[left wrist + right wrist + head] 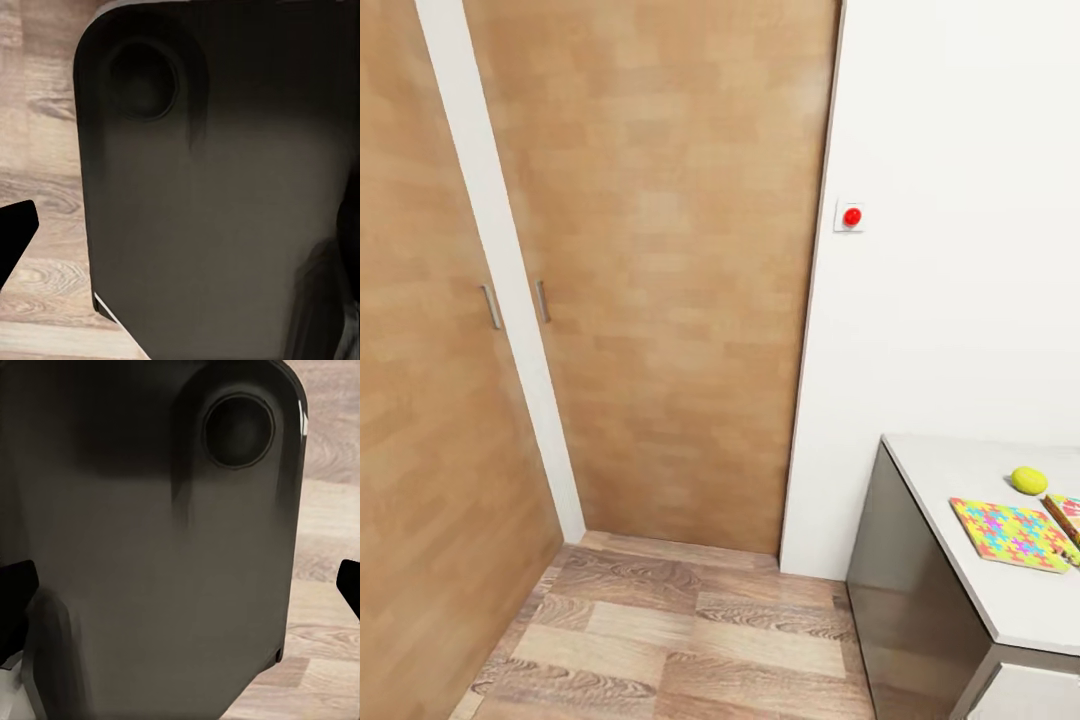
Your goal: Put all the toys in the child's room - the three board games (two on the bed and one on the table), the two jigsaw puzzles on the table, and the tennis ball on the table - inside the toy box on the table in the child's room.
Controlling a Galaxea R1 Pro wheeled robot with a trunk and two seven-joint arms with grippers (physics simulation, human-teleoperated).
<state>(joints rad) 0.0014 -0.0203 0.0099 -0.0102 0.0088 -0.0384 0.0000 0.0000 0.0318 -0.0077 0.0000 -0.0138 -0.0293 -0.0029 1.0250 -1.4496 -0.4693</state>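
- Wood-plank floor (690, 640) fills the foreground before tall wooden doors (680, 270).
- Lower right: pale grey bench (960, 470) carries a yellow-green tennis ball (1029, 480) beside a bright multicoloured jigsaw square (1012, 533).
- The right arm's jaws are open; whether the left arm's are cannot be told.

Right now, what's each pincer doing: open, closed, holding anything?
Left pincer: one dark fingertip shows over the robot's base; nothing held, open or closed cannot be told.
Right pincer: open, fingertips wide apart, nothing between them.
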